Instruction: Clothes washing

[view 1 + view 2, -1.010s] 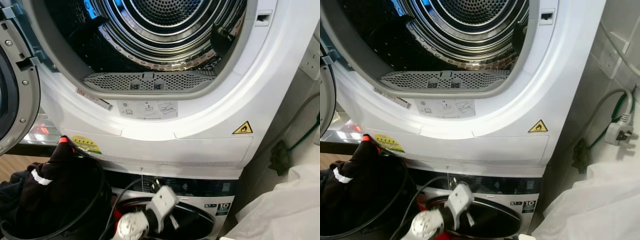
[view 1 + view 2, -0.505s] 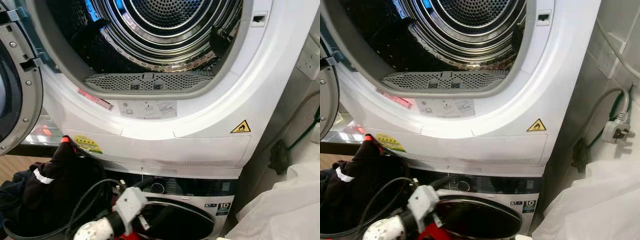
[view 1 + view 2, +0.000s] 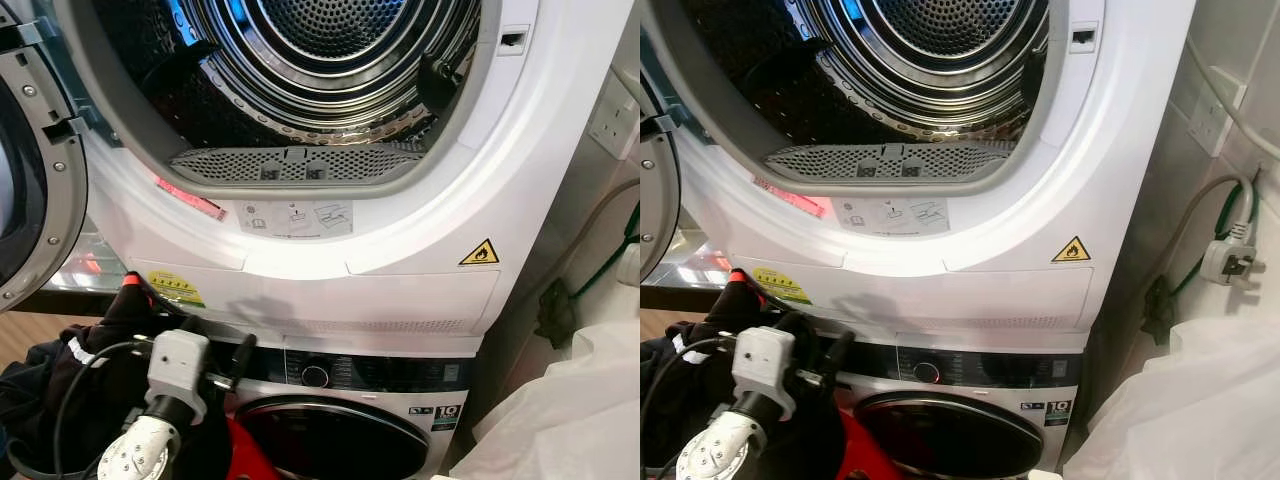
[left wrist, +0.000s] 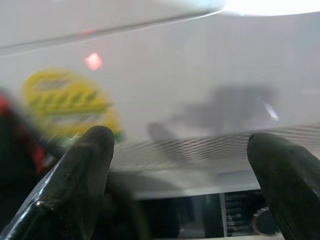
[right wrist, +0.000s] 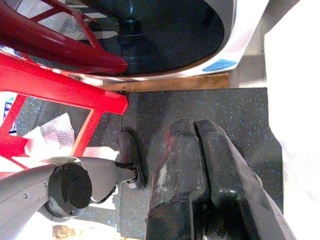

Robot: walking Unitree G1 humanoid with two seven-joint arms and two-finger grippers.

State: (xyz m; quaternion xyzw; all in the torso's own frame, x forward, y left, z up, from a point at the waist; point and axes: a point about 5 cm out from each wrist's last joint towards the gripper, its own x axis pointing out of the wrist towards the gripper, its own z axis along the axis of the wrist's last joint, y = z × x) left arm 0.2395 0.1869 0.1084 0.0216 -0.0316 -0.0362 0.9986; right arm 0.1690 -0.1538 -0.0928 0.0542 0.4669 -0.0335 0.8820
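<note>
A heap of dark clothes (image 3: 60, 390) with a white stripe and a red tag lies in a basket at the lower left, beside the stacked machines. My left gripper (image 3: 215, 340) hangs just right of the heap, in front of the dryer's lower panel. In the left wrist view its fingers (image 4: 80, 170) stand wide apart and open, with nothing between them, facing the white panel and a yellow sticker (image 4: 65, 100). The dryer drum (image 3: 330, 60) is open; no cloth lies inside. My right gripper (image 5: 192, 127) is shut on nothing, pointing down at the dark floor.
The dryer door (image 3: 30, 180) hangs open at the left. Below sits the washer with its shut round door (image 3: 340, 435) and a knob (image 3: 315, 376). A red frame (image 5: 60, 87) stands by the washer. A white plastic bag (image 3: 560, 420) fills the lower right; a loose plug (image 3: 1225, 260) hangs by the wall.
My left arm has swung from the bottom centre, in front of the washer door, to the left and up beside the dark clothes. The washer's panel and knob have come into sight.
</note>
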